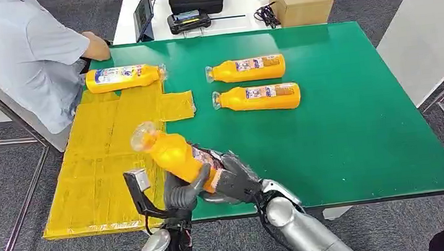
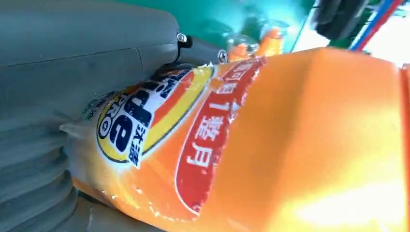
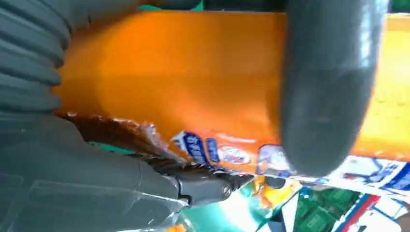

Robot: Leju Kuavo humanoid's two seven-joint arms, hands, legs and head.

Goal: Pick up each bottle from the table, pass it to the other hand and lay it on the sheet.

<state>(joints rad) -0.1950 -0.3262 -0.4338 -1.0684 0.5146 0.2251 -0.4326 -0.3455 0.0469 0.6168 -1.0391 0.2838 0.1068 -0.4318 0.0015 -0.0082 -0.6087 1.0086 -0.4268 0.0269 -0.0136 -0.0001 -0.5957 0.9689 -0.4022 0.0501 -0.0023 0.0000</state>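
Both hands are on one bottle at the near tabletop edge: my right hand grips its base end, my left hand wraps its middle from below. Its long axis tilts, cap toward 11 o'clock, over the edge of the yellow sheet, which spreads toward 9 o'clock. My left hand is the nearer to it, so I judge the right should let go. Two bottles wait at 1 o'clock; another bottle lies on the sheet's far end, by a seated person.
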